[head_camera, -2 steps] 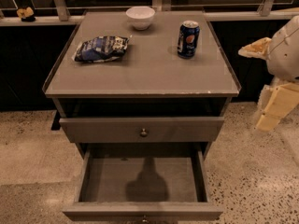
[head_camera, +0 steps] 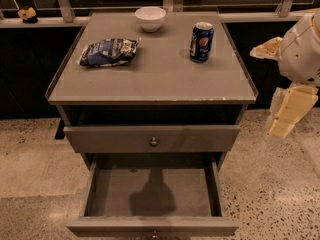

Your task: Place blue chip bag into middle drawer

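Standing pulled out nearest the camera, the middle drawer [head_camera: 150, 225] is open at the foot of the grey cabinet, its front rim along the bottom edge of the view and its small brass knob [head_camera: 154, 232] only just showing. A dark shadow [head_camera: 152, 196] lies across the drawer's grey floor. Just above it the upper drawer front [head_camera: 100, 139] is closed, with its own round knob [head_camera: 154, 142] at the centre, and above that a dark open slot runs under the counter [head_camera: 155, 81]. Speckled terrazzo floor [head_camera: 30, 154] spreads on both sides of the cabinet. On the right, off the counter's edge and well apart from everything on it, the gripper [head_camera: 281, 123] hangs above the level of the counter top, its cream-coloured end angled down and to the left beneath a rounded white arm housing [head_camera: 300, 54]; how its jaws stand cannot be told from this view. The blue chip bag [head_camera: 107, 52] lies flat on the left part of the counter, crinkled, with white lettering facing up. A blue soda can [head_camera: 201, 42] stands upright on the right part, well apart from the bag. Farther back, near the rear edge, sits a white bowl [head_camera: 150, 18]. Beyond the counter, a small yellowish object [head_camera: 27, 14] rests on a ledge at the far left.
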Action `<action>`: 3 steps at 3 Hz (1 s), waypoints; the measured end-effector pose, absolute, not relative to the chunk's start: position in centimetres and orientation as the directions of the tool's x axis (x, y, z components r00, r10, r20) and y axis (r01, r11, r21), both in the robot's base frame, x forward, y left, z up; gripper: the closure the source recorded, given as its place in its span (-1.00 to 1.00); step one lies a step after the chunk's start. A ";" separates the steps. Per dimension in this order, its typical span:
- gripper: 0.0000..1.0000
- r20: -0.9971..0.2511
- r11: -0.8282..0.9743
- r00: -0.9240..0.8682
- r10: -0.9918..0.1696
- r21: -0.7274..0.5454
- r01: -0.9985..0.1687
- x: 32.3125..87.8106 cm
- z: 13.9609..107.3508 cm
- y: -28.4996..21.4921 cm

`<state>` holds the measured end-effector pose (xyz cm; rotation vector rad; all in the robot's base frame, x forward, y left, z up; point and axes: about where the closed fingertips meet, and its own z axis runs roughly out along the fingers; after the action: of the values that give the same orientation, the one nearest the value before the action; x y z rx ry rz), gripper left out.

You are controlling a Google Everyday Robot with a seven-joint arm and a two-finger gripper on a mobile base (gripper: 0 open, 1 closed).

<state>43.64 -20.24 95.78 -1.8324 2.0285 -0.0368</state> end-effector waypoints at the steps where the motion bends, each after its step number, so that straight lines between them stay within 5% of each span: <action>1: -1.00 -0.235 0.096 -0.028 -0.972 -0.285 -0.954 45.7 95.9 -18.8; 3: -1.00 -0.199 0.055 0.006 -0.980 -0.295 -0.954 52.7 97.2 -15.8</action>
<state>52.73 -15.75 97.22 -1.9431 1.9928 -0.1035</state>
